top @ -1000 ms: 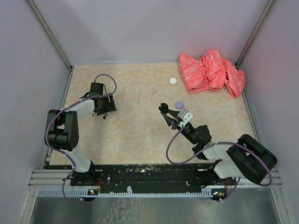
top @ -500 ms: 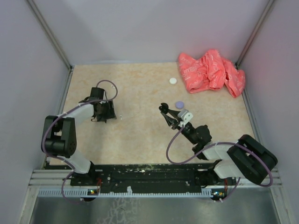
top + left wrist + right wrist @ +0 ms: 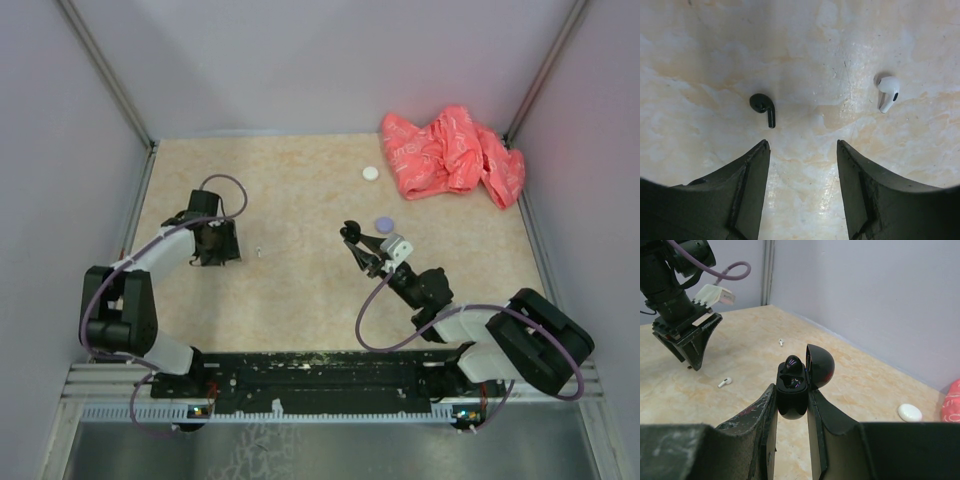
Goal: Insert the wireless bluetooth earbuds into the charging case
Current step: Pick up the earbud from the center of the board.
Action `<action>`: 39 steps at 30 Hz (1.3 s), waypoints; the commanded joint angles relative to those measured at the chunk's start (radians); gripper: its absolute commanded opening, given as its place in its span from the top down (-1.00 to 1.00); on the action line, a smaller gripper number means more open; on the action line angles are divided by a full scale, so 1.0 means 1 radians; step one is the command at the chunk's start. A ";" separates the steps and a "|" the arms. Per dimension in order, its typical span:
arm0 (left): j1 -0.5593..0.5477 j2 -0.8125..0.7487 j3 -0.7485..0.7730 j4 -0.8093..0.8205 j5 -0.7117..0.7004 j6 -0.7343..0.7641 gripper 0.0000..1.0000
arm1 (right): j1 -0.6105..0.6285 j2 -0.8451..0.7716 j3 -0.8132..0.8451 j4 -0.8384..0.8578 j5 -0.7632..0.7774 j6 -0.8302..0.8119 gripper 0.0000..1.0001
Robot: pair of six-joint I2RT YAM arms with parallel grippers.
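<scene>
My left gripper [image 3: 802, 150] is open and hovers low over the table, also visible in the top view [image 3: 213, 245]. A black earbud [image 3: 763, 106] lies just ahead of its left fingertip. A white earbud [image 3: 888, 92] lies further right, apart from the fingers; it also shows in the top view [image 3: 259, 251] and the right wrist view [image 3: 724, 382]. My right gripper [image 3: 791, 390] is shut on an open black charging case [image 3: 792, 390], held above the table with its lid [image 3: 820, 365] tipped back. A dark bud shape sits in the case's far slot. In the top view the right gripper [image 3: 358, 245] is mid-table.
A lavender round case [image 3: 384, 223] lies just beyond the right gripper. A white round case [image 3: 371, 173] lies farther back and also shows in the right wrist view [image 3: 910, 412]. A crumpled red cloth [image 3: 450, 150] fills the back right corner. Another tiny white piece [image 3: 781, 342] lies beyond the left gripper.
My left gripper has moved a little nearer and to the left, and its elbow has swung left. The right arm and the case have not moved.
</scene>
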 commanded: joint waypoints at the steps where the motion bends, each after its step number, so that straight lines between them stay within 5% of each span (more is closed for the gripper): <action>1: -0.004 -0.025 0.042 -0.032 -0.102 0.002 -0.22 | 0.008 -0.025 0.017 0.044 0.001 0.004 1.00; 18: -0.004 0.174 0.163 -0.072 -0.208 0.025 0.05 | 0.008 -0.034 0.019 0.029 0.012 -0.003 1.00; 39: -0.004 0.228 0.140 -0.072 -0.133 0.030 0.55 | 0.007 -0.041 0.020 0.022 0.008 -0.002 1.00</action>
